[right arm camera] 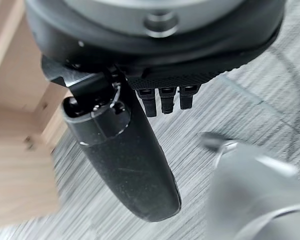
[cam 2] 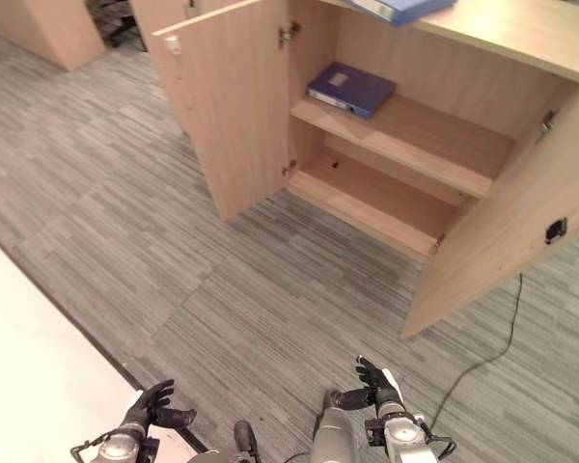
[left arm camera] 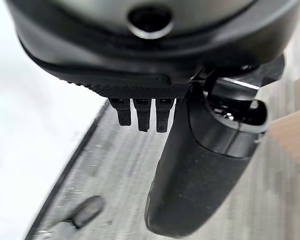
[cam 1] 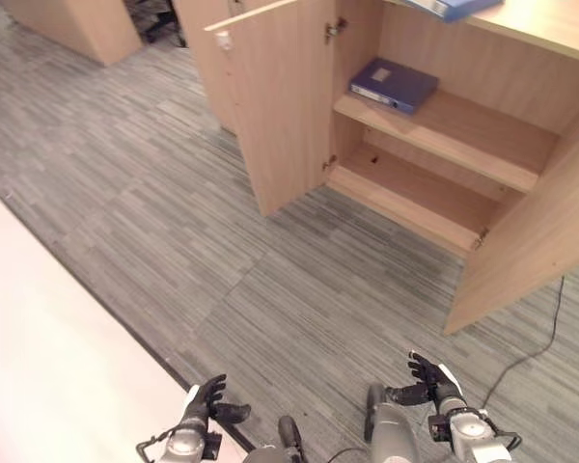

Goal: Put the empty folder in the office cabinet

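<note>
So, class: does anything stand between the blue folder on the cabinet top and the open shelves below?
Nothing visible. The folder lies on the cabinet top; both doors are open. Another folder occupies the upper shelf's left end.

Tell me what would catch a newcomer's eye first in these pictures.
Probably the wooden cabinet standing with both doors open, a dark blue folder lying flat on its upper shelf and a lighter blue folder on top of it. Low in the head views, over the grey carpet, the left hand and right hand hang open, holding nothing.
</note>
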Robot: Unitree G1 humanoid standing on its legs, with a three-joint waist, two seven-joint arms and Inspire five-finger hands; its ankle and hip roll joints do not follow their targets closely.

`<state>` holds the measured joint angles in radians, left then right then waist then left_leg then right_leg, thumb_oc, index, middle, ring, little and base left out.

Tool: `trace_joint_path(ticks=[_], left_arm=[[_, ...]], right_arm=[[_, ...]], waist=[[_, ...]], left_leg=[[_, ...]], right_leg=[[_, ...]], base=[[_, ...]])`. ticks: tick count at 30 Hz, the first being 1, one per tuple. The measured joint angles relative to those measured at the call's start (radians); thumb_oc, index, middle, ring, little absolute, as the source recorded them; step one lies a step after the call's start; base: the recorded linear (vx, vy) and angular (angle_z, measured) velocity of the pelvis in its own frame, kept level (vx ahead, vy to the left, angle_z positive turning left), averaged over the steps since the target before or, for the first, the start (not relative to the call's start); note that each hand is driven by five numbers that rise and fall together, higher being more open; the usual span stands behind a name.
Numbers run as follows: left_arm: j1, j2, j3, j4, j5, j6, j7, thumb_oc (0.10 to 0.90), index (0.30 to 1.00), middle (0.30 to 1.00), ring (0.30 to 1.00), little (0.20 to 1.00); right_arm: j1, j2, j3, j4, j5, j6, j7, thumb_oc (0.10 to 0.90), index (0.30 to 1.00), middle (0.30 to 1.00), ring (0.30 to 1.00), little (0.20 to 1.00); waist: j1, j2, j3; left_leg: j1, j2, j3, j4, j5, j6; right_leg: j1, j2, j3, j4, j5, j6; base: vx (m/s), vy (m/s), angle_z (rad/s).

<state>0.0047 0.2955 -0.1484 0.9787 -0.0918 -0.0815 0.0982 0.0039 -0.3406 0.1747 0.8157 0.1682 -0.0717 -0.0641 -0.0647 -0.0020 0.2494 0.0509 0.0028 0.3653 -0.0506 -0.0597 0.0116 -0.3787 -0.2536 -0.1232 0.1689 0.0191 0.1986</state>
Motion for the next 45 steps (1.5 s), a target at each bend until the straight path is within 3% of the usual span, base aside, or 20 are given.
trace_joint_path(ticks=[3,6,7,11,14,16,18,19,21,24,26,27,30,32,34,37,41,42,43,45], left_arm=[[0.003,-0.013,-0.006,0.031,0.021,-0.001,-0.001,0.800,0.900,0.900,0.900,0.900],[0.010,-0.058,-0.006,0.032,0.032,-0.004,-0.004,0.800,0.900,0.900,0.900,0.900],[0.004,-0.063,-0.007,0.030,0.038,-0.007,-0.005,0.800,0.900,0.900,0.900,0.900],[-0.032,-0.076,-0.016,0.030,0.040,-0.028,-0.014,0.800,0.900,0.900,0.900,0.900],[-0.045,-0.079,-0.026,0.040,0.040,-0.029,-0.024,0.800,0.900,0.900,0.900,0.900],[-0.057,-0.081,-0.037,0.044,0.041,-0.025,-0.025,0.800,0.900,0.900,0.900,0.900],[-0.064,-0.088,-0.038,0.050,0.043,-0.010,-0.023,0.800,0.900,0.900,0.900,0.900],[-0.059,-0.090,-0.048,0.047,0.045,-0.011,-0.025,0.800,0.900,0.900,0.900,0.900],[-0.067,-0.083,-0.061,0.048,0.047,-0.010,-0.023,0.800,0.900,0.900,0.900,0.900],[-0.092,-0.082,-0.090,0.027,0.058,-0.013,-0.028,0.800,0.900,0.900,0.900,0.900],[-0.093,-0.082,-0.099,0.008,0.060,-0.013,-0.036,0.800,0.900,0.900,0.900,0.900],[-0.093,-0.077,-0.103,0.004,0.060,-0.013,-0.039,0.800,0.900,0.900,0.900,0.900],[-0.060,-0.083,-0.103,0.032,0.060,-0.009,-0.039,0.800,0.900,0.900,0.900,0.900],[-0.049,-0.087,-0.103,0.068,0.059,-0.003,-0.041,0.800,0.900,0.900,0.900,0.900],[-0.037,-0.088,-0.085,0.089,0.053,-0.007,-0.038,0.800,0.900,0.900,0.900,0.900],[-0.039,-0.086,-0.068,0.068,0.046,-0.021,-0.037,0.800,0.900,0.900,0.900,0.900],[-0.040,-0.080,-0.046,0.066,0.054,-0.026,-0.035,0.800,0.900,0.900,0.900,0.900],[-0.014,-0.087,-0.035,0.057,0.051,-0.027,-0.038,0.800,0.900,0.900,0.900,0.900],[0.005,-0.075,-0.024,0.048,0.051,-0.025,-0.037,0.800,0.900,0.900,0.900,0.900],[-0.026,-0.029,-0.014,0.049,0.058,-0.014,-0.024,0.800,0.900,0.900,0.900,0.900]], right_arm=[[-0.004,-0.007,-0.036,0.045,0.000,0.008,-0.004,0.800,0.900,0.900,0.900,0.900],[-0.008,-0.056,-0.064,0.065,0.001,0.009,-0.010,0.800,0.900,0.900,0.900,0.900],[-0.006,-0.064,-0.073,0.064,0.001,0.010,-0.010,0.800,0.900,0.900,0.900,0.900],[-0.032,-0.099,-0.111,0.106,0.012,0.002,-0.010,0.800,0.900,0.900,0.900,0.900],[-0.029,-0.098,-0.113,0.142,0.032,0.008,0.001,0.800,0.900,0.900,0.900,0.900],[-0.030,-0.100,-0.110,0.140,0.032,0.008,0.004,0.800,0.900,0.900,0.900,0.900],[-0.020,-0.099,-0.100,0.154,0.032,0.013,0.012,0.800,0.900,0.900,0.900,0.900],[-0.012,-0.096,-0.097,0.165,0.032,0.016,0.012,0.800,0.900,0.900,0.900,0.900],[-0.001,-0.096,-0.089,0.167,0.032,0.017,0.009,0.800,0.900,0.900,0.900,0.900],[-0.008,-0.096,-0.090,0.169,0.032,0.016,0.006,0.800,0.900,0.900,0.900,0.900],[-0.003,-0.089,-0.090,0.160,0.032,0.016,0.008,0.800,0.900,0.900,0.900,0.900],[0.008,-0.076,-0.088,0.162,0.032,0.017,0.010,0.800,0.900,0.900,0.900,0.900],[0.006,-0.057,-0.061,0.143,0.032,0.013,0.010,0.800,0.900,0.900,0.900,0.900],[0.012,-0.053,-0.037,0.142,0.032,0.015,0.012,0.800,0.900,0.900,0.900,0.900],[0.038,-0.057,0.003,0.143,0.030,0.019,0.012,0.800,0.900,0.900,0.900,0.900],[0.055,-0.055,0.017,0.141,0.028,0.025,0.021,0.800,0.900,0.900,0.900,0.900],[0.060,-0.055,0.027,0.134,-0.004,0.029,0.029,0.800,0.900,0.900,0.900,0.900],[0.065,-0.066,0.030,0.130,-0.008,0.031,0.039,0.800,0.900,0.900,0.900,0.900],[0.071,-0.054,0.042,0.125,-0.009,0.032,0.045,0.800,0.900,0.900,0.900,0.900],[0.066,0.010,0.050,0.109,-0.011,0.031,0.058,0.800,0.900,0.900,0.900,0.900]], waist=[[-0.022,0.045,0.021],[-0.046,0.121,0.040],[-0.050,0.121,0.040],[-0.092,0.130,0.038],[-0.095,0.124,0.031],[-0.103,0.126,0.030],[-0.109,0.097,0.029],[-0.110,0.072,0.015],[-0.099,0.037,0.003],[-0.093,0.028,0.001],[-0.075,0.016,0.001],[-0.044,0.033,-0.010],[-0.032,0.047,-0.018],[-0.004,0.068,-0.013],[0.020,0.071,-0.014],[0.069,0.057,-0.015],[0.085,0.028,-0.020],[0.110,0.045,-0.038],[0.128,0.017,-0.051],[0.133,-0.053,-0.056]], left_leg=[[0.034,0.035,-0.037,-0.011,-0.005,-0.065],[0.094,0.106,-0.059,0.016,0.034,-0.130],[0.096,0.113,-0.073,0.040,0.042,-0.129],[0.093,0.141,-0.146,0.145,0.106,-0.211],[0.055,0.166,-0.202,0.296,0.141,-0.277],[0.044,0.175,-0.213,0.336,0.178,-0.286],[0.036,0.170,-0.225,0.386,0.287,-0.279],[0.047,0.163,-0.208,0.409,0.391,-0.241],[0.017,0.172,-0.183,0.496,0.377,-0.254],[-0.051,0.180,-0.156,0.529,0.294,-0.233],[-0.081,0.185,-0.146,0.427,0.221,-0.218],[-0.083,0.189,-0.150,0.293,0.195,-0.197],[-0.120,0.182,-0.203,0.004,0.207,-0.199],[-0.182,0.195,-0.256,-0.039,0.248,-0.195],[-0.236,0.194,-0.263,-0.039,0.257,-0.205],[-0.272,0.187,-0.254,-0.036,0.241,-0.184],[-0.265,0.177,-0.265,-0.039,0.223,-0.162],[-0.219,0.172,-0.292,-0.039,0.166,-0.144],[-0.204,0.138,-0.287,-0.024,0.283,-0.137],[-0.222,0.060,-0.252,0.043,0.248,-0.074]], right_leg=[[0.054,0.003,-0.102,-0.089,0.149,-0.019],[0.107,0.044,-0.167,-0.016,0.100,-0.099],[0.118,0.042,-0.170,-0.005,0.087,-0.104],[0.171,0.052,-0.178,0.044,0.017,-0.122],[0.198,0.061,-0.163,0.069,-0.025,-0.171],[0.204,0.082,-0.162,0.076,-0.043,-0.189],[0.216,0.059,-0.157,0.129,-0.071,-0.227],[0.245,0.070,-0.131,0.120,-0.077,-0.230],[0.303,0.083,-0.095,0.057,-0.103,-0.265],[0.335,0.109,-0.077,0.024,-0.097,-0.280],[0.381,0.146,-0.041,-0.031,-0.101,-0.274],[0.398,0.177,-0.008,-0.061,-0.081,-0.280],[0.454,0.229,0.048,-0.138,-0.095,-0.256],[0.486,0.259,0.098,-0.149,-0.067,-0.272],[0.519,0.267,0.157,-0.142,-0.113,-0.281],[0.546,0.242,0.240,-0.103,-0.153,-0.258],[0.617,0.158,0.363,-0.123,-0.236,-0.185],[0.637,0.126,0.421,-0.138,-0.252,-0.139],[0.650,0.074,0.464,-0.140,-0.279,-0.104],[0.621,-0.009,0.471,-0.082,-0.269,-0.058]], base=[[0.35,-0.192,0.18],[0.37,-0.234,-0.01],[0.31,-0.257,0.14],[0.30,-0.301,0.05],[0.26,-0.260,-0.16],[0.28,-0.306,-0.28],[0.32,-0.277,-0.19],[0.26,-0.160,-0.31],[0.27,-0.089,-0.49],[0.33,0.020,-0.31],[0.48,0.082,-0.44],[0.44,0.089,-0.79],[0.53,0.028,-0.83],[0.59,-0.055,-0.89],[0.44,-0.014,-0.70],[0.50,0.034,-0.85],[0.62,0.128,-1.00],[0.50,0.181,-1.48],[0.50,0.183,-1.31],[0.43,0.187,-0.46]])
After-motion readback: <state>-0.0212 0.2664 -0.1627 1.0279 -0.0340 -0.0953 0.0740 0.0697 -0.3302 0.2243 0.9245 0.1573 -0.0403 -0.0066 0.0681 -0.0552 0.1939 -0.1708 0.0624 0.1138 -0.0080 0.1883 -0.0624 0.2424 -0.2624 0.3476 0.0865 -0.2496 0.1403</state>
